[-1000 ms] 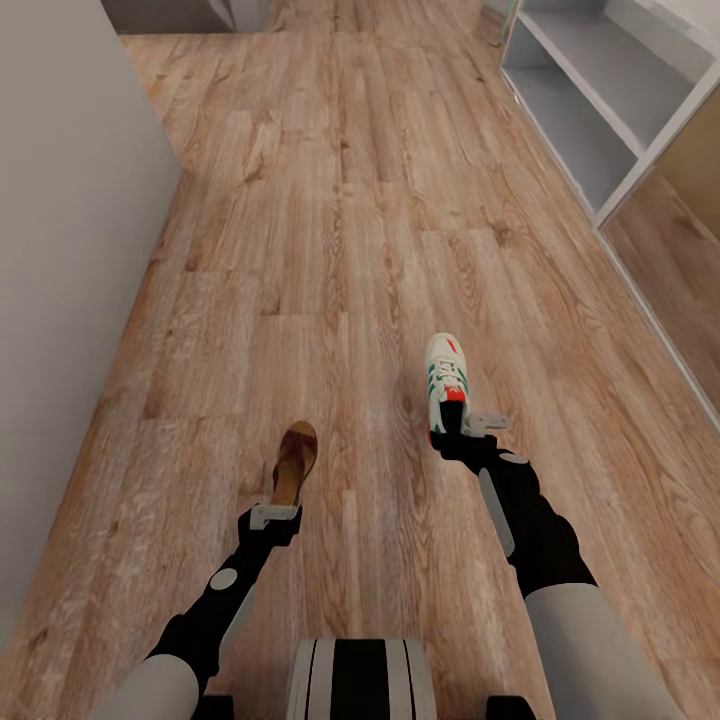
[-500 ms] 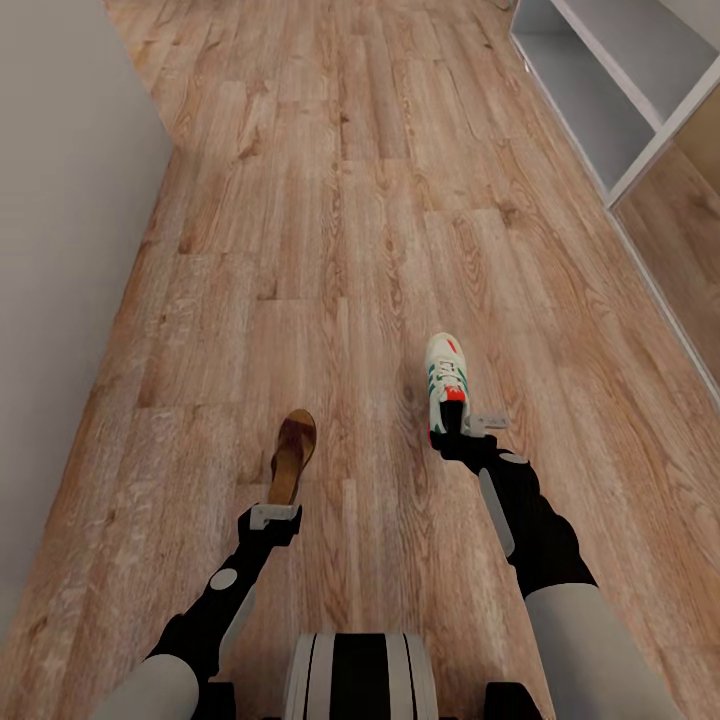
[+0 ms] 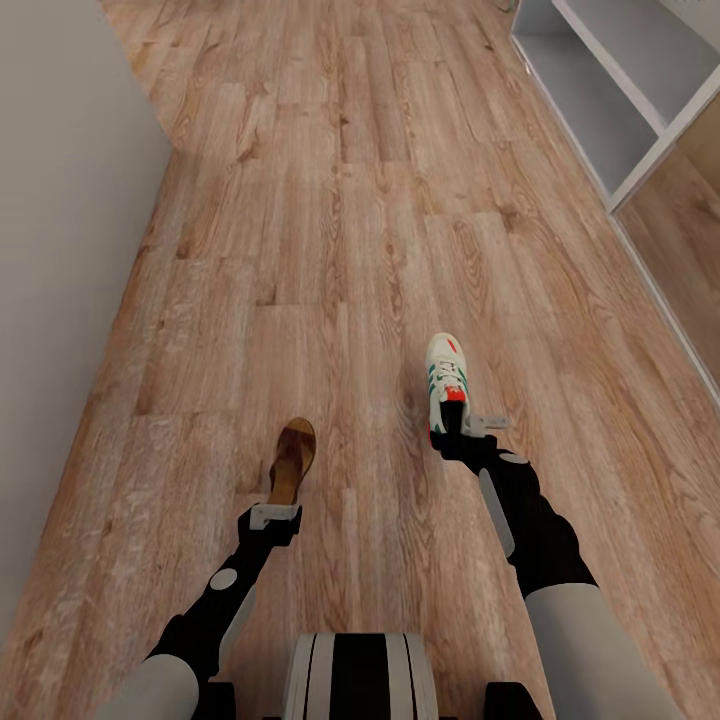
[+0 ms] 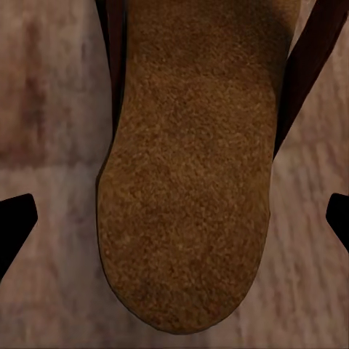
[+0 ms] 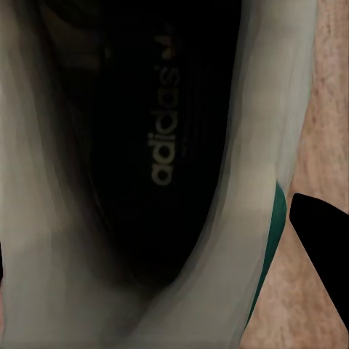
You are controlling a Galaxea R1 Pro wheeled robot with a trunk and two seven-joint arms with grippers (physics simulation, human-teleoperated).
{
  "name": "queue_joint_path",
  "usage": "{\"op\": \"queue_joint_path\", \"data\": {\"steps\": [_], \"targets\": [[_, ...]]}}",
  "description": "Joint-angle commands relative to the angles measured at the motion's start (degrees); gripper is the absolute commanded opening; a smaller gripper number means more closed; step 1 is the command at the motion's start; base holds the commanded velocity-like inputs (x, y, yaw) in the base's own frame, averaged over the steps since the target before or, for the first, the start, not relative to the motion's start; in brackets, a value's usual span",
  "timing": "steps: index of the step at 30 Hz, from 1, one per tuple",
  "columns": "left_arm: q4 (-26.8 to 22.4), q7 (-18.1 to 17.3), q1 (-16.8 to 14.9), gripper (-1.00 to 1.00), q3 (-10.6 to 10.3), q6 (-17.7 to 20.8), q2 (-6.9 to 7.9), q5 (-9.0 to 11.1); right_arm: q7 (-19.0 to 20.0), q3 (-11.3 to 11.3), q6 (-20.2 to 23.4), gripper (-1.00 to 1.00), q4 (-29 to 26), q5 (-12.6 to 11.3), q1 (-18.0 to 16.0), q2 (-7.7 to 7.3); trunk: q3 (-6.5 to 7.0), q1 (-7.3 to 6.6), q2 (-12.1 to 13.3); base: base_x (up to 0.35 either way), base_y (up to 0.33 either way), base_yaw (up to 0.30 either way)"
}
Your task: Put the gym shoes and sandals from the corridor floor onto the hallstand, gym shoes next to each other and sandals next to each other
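1. A flat brown leather-look sandal with a lighter insole (image 3: 293,461) is seen in the head view held out ahead of the left gripper (image 3: 274,516), its heel end at the gripper and its toe pointing away from the robot.
2. In the left wrist view the sandal's grainy brown insole (image 4: 193,167) lies between two black fingertips (image 4: 14,229) that show at either edge of the picture, a gap of floor being visible between each tip and the sandal; whether the sandal is actually clamped cannot be told.
3. A white gym shoe with green side stripes and red-orange heel accents (image 3: 445,378) is seen in the head view at the right gripper (image 3: 470,428), heel toward the gripper and toe pointing away.
4. In the right wrist view the dark inside of the shoe (image 5: 145,145), printed with pale lettering, is looked into from close by, and one black fingertip (image 5: 323,247) is seen just outside the shoe's white and green wall; how far the jaws stand apart cannot be told.
5. The light brown wood-plank corridor floor (image 3: 340,220) is spread beneath both shoes.
6. The pale grey-white hallstand with open shelves (image 3: 620,80) is seen at the far right, well apart from both grippers.
7. A plain grey wall (image 3: 60,250) is seen along the left side.
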Motion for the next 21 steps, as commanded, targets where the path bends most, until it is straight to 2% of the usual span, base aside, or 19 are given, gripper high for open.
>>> {"op": "queue_joint_path", "data": {"steps": [1, 7, 14, 21], "targets": [[0.0, -0.1, 0.0, 1.00, 0.1, -0.2, -0.02, -0.4, 0.1, -0.1, 0.3, -1.00, -0.1, -0.1, 0.0, 0.05, -0.03, -0.01, 0.0, 0.023, 0.000, 0.000], [0.0, -0.1, 0.0, 1.00, 0.1, -0.2, -0.02, -0.4, 0.1, -0.1, 0.3, -1.00, -0.1, -0.1, 0.0, 0.05, -0.05, -0.01, 0.0, 0.007, 0.000, 0.000], [0.0, -0.1, 0.0, 1.00, 0.1, -0.2, -0.02, -0.4, 0.1, -0.2, 0.3, -1.00, -0.1, -0.1, 0.0, 0.05, -2.15, 0.18, -0.1, 0.000, 0.000, 0.000], [0.0, -0.1, 0.0, 1.00, 0.1, -0.2, -0.03, -0.4, 0.1, -0.1, 0.3, -1.00, -0.1, -0.1, 0.0, 0.05, -2.29, 0.18, -0.1, 0.000, 0.000, 0.000]]}}
